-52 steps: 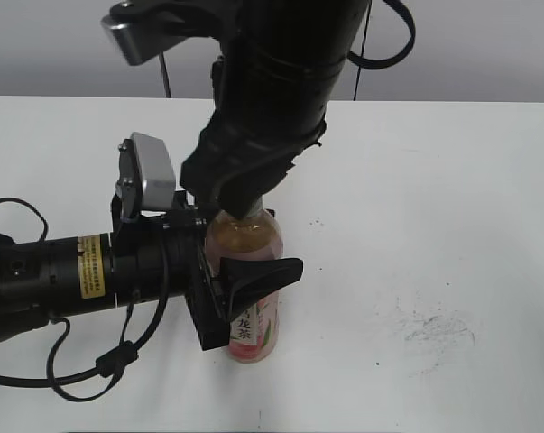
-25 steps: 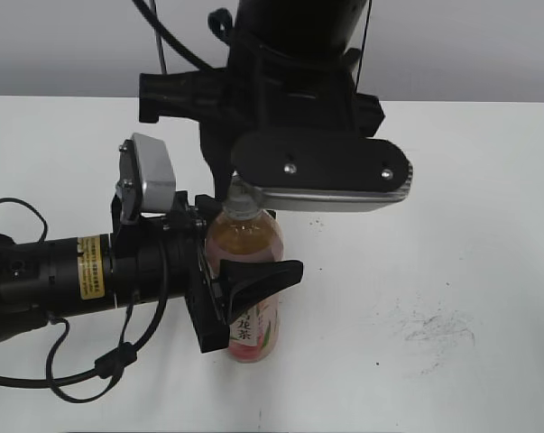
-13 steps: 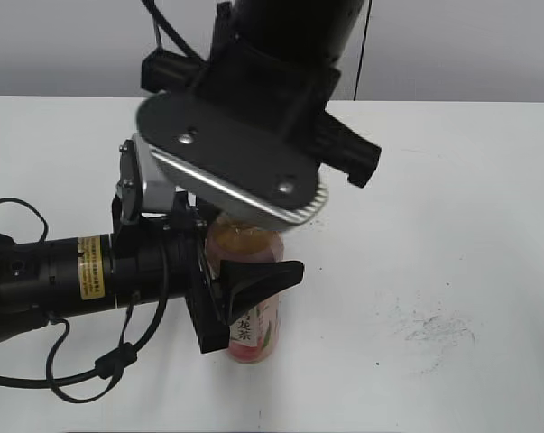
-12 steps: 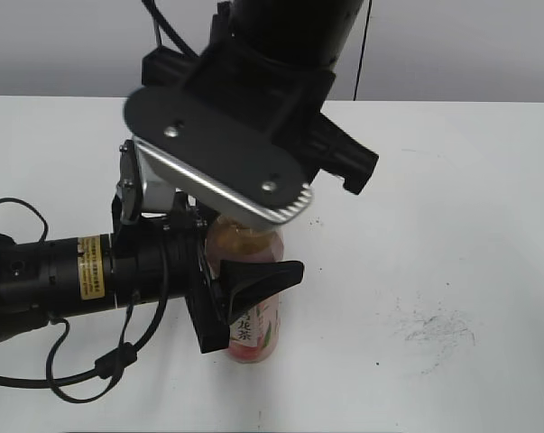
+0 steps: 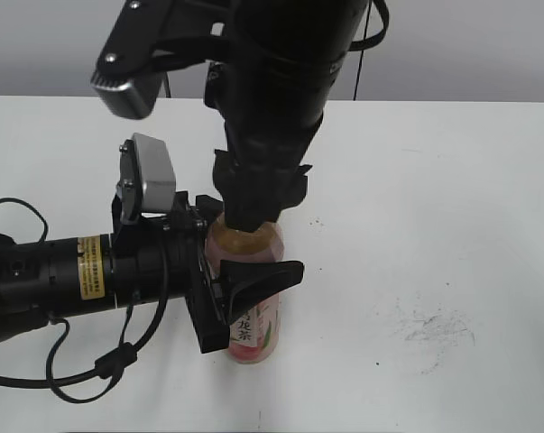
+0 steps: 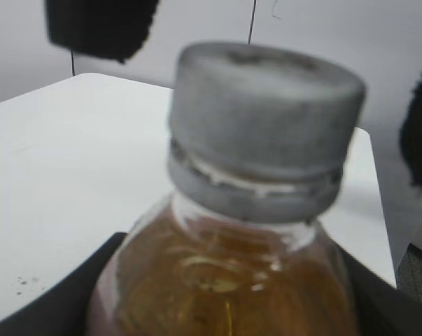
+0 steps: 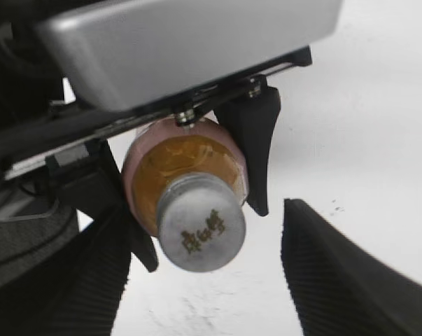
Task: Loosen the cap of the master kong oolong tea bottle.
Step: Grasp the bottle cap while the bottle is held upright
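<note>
On white desk (image 5: pixel 452 198), master kong oolong tea bottle (image 5: pixel 252 307) standing upright. Left end effector (image 5: pixel 244 280) reaching in from 9 o'clock, clamping bottle body. Right end effector (image 7: pixel 204 280) descending from 12 o'clock, fingers (image 7: pixel 336 273) spread wide, flanking cap (image 7: pixel 201 229) without touching.

White table (image 5: pixel 452 180) (scuffed) carries the bottle (image 5: pixel 253 325), upright.

Right tool (image 7: pixel 204 280) swivels back round above cap (image 7: pixel 201 226); silver wrist camera (image 5: pixel 132 68) swings from front to upper left, jaws now spread.
</note>
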